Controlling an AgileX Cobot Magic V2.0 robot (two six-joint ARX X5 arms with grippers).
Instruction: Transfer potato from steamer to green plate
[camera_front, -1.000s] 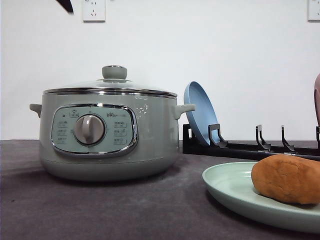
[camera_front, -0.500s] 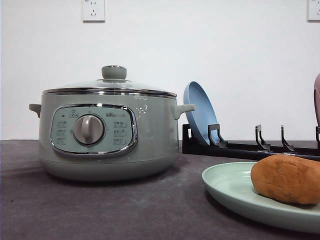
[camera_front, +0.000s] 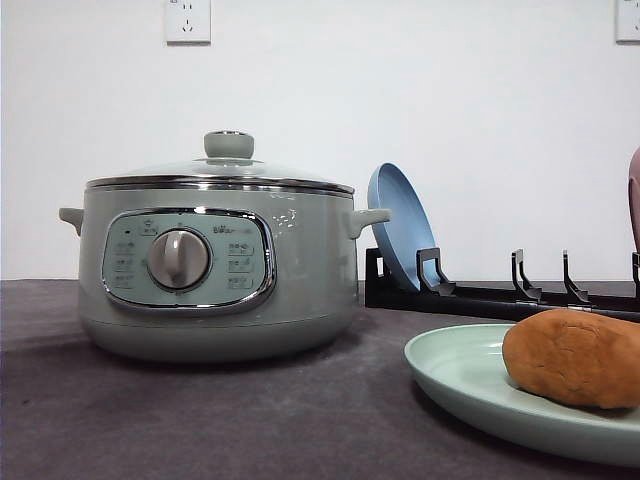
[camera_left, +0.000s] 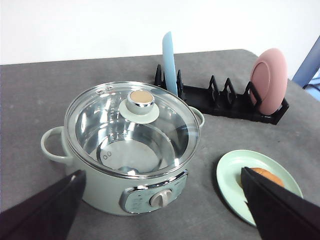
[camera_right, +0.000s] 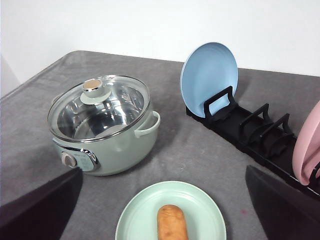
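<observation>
On grey tabletop (camera_front: 200, 420), white wall (camera_front: 450, 90) behind.

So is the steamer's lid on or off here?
On. The glass lid sits flat on the steamer; through it the pot looks empty, and the potato lies on the green plate.

Blue plate (camera_right: 209, 80), pink plate (camera_left: 269, 80), black rack (camera_right: 250, 132)

Staged kitchen test bench: grey cloth-covered worktop (camera_right: 200, 150) against a bare white wall (camera_front: 450, 120) (wall sockets (camera_front: 187, 20) above), carrying a steamer (camera_front: 215, 265) and dish rack (camera_right: 250, 132).
</observation>
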